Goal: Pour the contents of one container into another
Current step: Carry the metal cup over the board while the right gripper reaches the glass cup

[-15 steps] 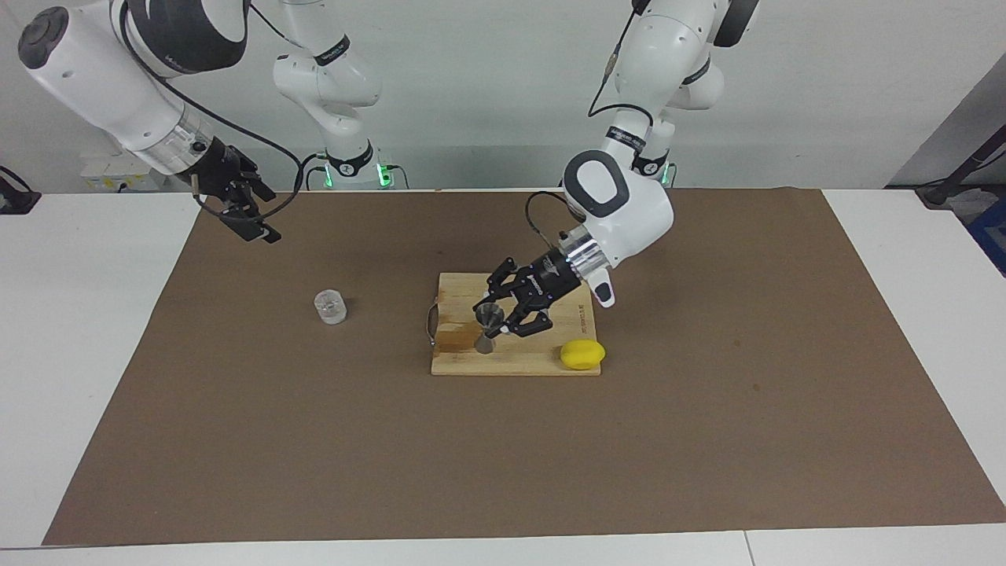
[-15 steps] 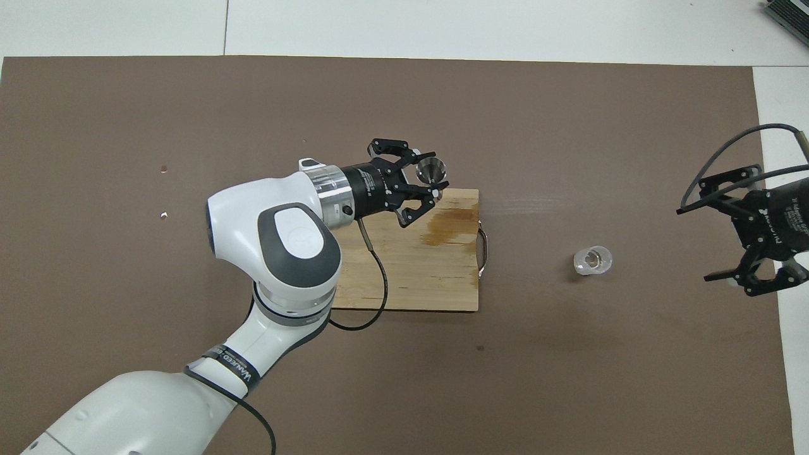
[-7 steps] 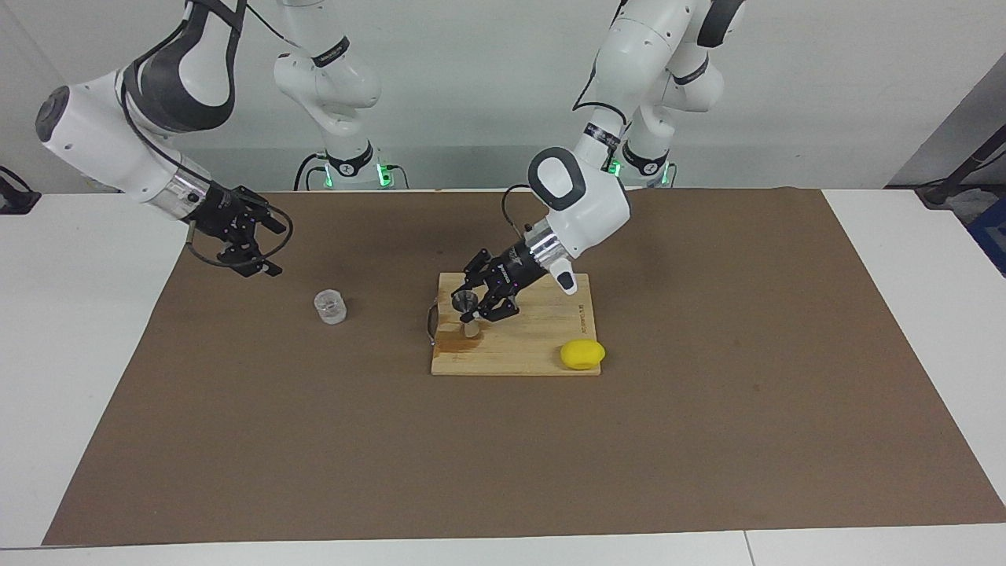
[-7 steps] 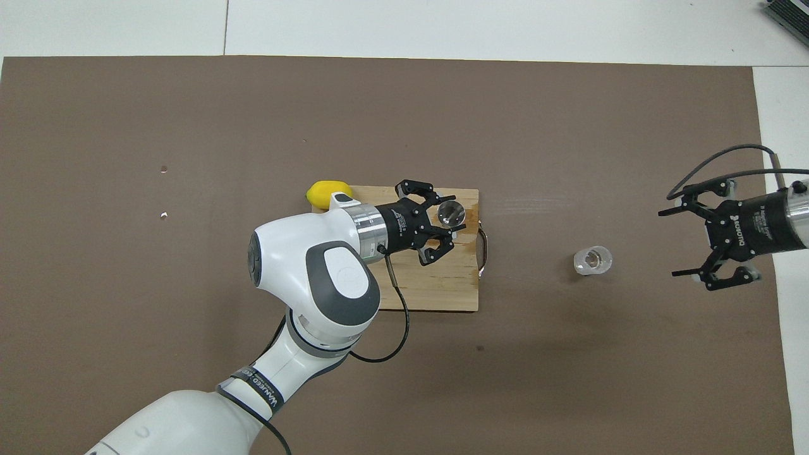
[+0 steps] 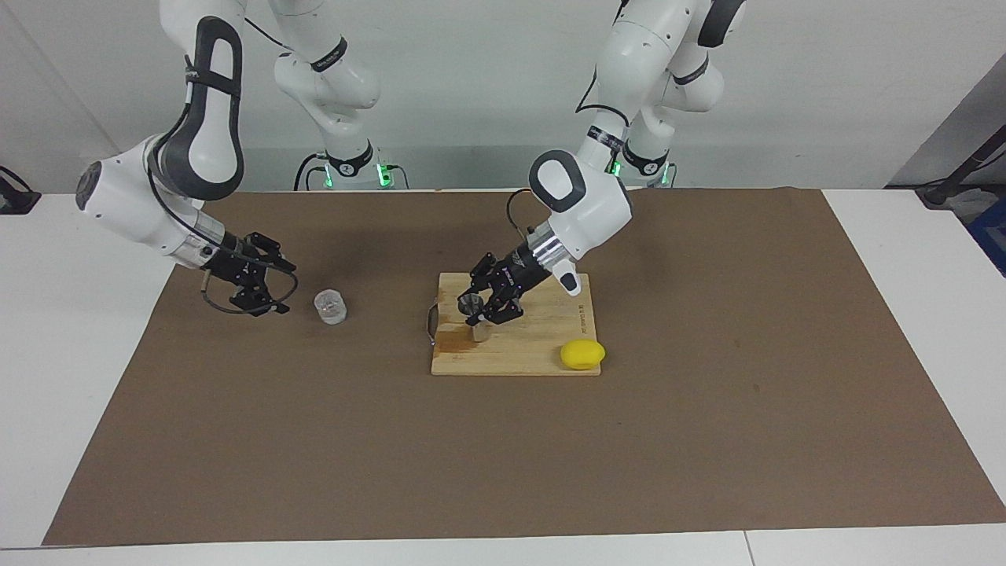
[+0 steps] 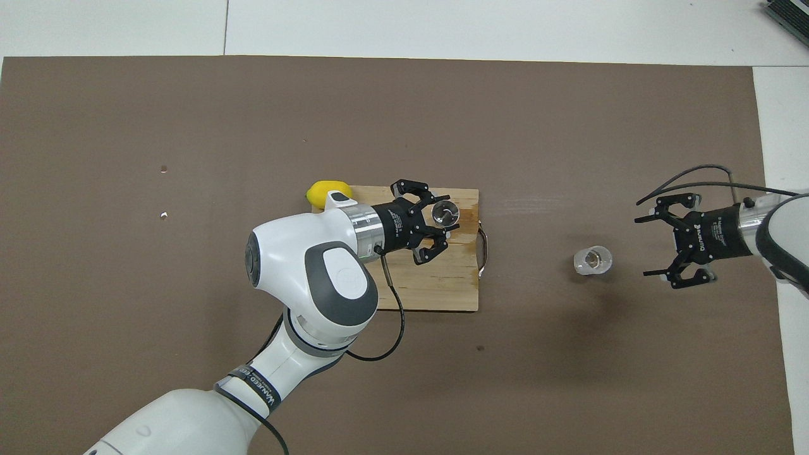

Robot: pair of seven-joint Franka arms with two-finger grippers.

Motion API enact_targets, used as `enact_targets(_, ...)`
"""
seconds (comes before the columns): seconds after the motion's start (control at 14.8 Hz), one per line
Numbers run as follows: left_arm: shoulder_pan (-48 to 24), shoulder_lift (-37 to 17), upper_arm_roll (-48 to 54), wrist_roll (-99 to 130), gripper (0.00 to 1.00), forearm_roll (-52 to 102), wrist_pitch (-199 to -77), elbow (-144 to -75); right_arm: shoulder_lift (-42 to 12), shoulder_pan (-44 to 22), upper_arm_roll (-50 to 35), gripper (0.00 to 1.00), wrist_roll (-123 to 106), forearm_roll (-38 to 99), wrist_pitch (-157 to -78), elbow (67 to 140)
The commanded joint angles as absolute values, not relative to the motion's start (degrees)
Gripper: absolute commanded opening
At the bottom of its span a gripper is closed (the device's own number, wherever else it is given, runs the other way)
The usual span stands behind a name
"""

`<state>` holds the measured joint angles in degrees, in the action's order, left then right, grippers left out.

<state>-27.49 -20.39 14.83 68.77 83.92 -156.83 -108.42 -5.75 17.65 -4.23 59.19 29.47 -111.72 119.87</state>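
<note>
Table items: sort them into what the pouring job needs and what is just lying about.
Needed for the job:
- glass cup, standing on the mat
- jigger, gripped by the left gripper over the cutting board
- right gripper, open beside the cup

Just lying about:
- lemon
- the cutting board

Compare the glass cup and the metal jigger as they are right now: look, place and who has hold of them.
The glass cup is clear and cylindrical; the jigger is shiny grey metal.
The cup stands on the brown mat; the jigger is at the cutting board.
The cup is free, with the open right gripper beside it and apart; the left gripper is shut on the jigger.
Both are small, upright and open at the top.
</note>
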Motion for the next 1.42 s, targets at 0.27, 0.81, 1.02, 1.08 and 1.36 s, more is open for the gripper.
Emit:
enact_targets(0.27,-28.2,-20.4,14.5,67.0,0.0,83.8,-157.9,-108.0,-8.4,18.4,-4.7,0.99,51.4,35.5,-117.8,123.8)
enact_targets(0.81,-29.7,-21.4,14.7,63.9,0.0,84.5,-157.9,-107.2,-14.2,18.4,-4.7,0.99,47.5,41.3,-118.4,123.8)
enact_targets(1.02,-30.5,-21.7,14.6,63.9,0.0,84.6,-157.9,-106.8,-14.2,17.7,-4.7,0.99,47.5,41.3,-118.3,124.0)
enact_targets(1.08,-30.5,-22.1,14.7,63.9,0.0,84.7,-157.9,-106.5,-14.2,17.6,-4.8,0.97,47.5,42.2,-118.2,124.1)
enact_targets(1.36,-30.5,-22.7,14.7,64.0,0.0,84.7,-157.9,-106.3,-14.0,17.5,-4.8,0.96,46.7,45.3,-118.4,125.9)
